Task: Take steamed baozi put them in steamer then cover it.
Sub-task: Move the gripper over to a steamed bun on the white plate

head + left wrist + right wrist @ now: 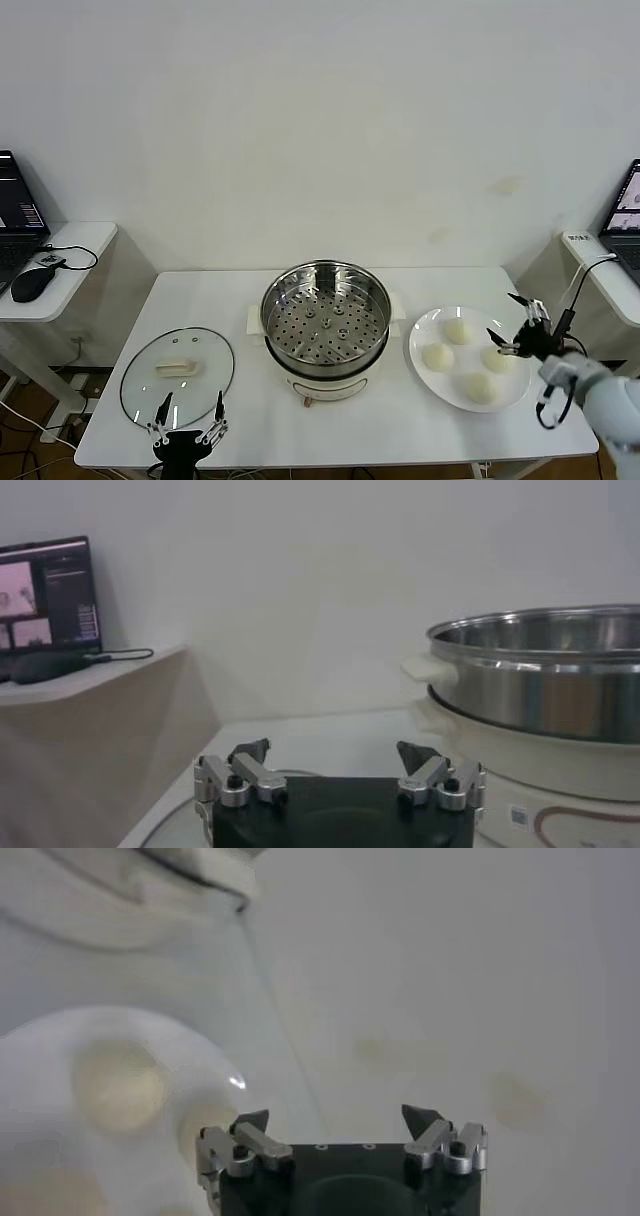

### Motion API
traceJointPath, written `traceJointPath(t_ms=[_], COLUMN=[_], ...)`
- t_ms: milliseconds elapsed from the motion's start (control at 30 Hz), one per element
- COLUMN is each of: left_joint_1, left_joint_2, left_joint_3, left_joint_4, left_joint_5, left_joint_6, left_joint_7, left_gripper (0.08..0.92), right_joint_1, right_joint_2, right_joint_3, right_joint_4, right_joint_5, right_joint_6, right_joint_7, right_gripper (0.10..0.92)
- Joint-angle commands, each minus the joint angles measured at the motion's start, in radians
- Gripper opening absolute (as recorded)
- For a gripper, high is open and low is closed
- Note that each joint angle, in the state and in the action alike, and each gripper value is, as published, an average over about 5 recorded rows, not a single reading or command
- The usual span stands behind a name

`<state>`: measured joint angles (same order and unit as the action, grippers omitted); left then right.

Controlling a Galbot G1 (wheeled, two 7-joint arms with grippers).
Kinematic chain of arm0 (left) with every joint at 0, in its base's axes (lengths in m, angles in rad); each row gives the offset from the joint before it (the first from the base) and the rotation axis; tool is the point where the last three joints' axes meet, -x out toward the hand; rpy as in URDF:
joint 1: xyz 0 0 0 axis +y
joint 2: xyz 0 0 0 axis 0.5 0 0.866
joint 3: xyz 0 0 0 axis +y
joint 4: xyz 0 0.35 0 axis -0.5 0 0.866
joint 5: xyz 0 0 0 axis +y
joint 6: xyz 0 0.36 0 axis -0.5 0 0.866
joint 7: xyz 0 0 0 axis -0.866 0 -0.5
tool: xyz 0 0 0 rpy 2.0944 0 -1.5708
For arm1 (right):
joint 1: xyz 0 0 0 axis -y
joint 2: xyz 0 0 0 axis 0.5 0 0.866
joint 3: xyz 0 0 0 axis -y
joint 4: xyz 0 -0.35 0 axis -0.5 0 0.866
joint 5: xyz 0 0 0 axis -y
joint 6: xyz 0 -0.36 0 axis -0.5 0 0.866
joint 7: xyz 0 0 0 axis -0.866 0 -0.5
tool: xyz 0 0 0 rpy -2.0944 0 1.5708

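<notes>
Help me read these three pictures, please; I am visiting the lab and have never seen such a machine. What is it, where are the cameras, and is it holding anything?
It is a two-armed robot. The wide picture comes from a camera on its head, looking down at a white table. The other two come from cameras on its wrists.

In the middle stands the steamer, a shiny steel pot, its holed tray bare. On the robot's left lies a glass lid. On its right a white plate carries the four baozi.

The left gripper waits at the near table edge by the lid, fingers open. The right gripper hovers open at the plate's outer edge. Neither holds anything.
</notes>
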<state>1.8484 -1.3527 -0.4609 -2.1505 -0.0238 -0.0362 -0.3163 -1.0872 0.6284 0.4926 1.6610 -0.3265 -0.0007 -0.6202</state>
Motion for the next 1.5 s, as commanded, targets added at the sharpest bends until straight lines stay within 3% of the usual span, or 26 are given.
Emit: traceJointPath(t_ms=[33,433,667,1167,1500], left_joint_1=[0.003,0.001,-0.011,-0.029,-0.039], left_joint_2=[-0.005,-0.009,-0.009,-0.002,0.001], left_joint_3=[-0.008,-0.038,-0.046,-0.066,-0.072], left_joint_4=[-0.002,0.008,0.014,0.031,0.038], left_joint_5=[0.018,0.026,0.031,0.029,0.025], left_joint_6=[-0.004,-0.012,-0.013,-0.017,-0.018], left_joint_7=[-0.041,-0.046,-0.045,-0.044,-0.045], left_gripper=[0.823,0.823,0.823,0.823,0.823], right_joint_1=[0.479,0.878,0.918,0.927,0.926], right_joint_2=[-0.177,-0.001,0.11,0.226,0.227], right_joint_3=[-0.472,-0.924,-0.987,-1.006,-1.016], right_joint_4=[-0.251,-0.499,-0.625,-0.737,-0.749], right_joint_5=[0.02,0.037,0.015,-0.063,-0.07], right_joint_6=[0.033,0.071,0.081,0.071,0.069], right_joint_7=[-0.271,-0.369,-0.356,-0.344,-0.359], right_gripper=[0.823,0.823,0.823,0.82,0.685])
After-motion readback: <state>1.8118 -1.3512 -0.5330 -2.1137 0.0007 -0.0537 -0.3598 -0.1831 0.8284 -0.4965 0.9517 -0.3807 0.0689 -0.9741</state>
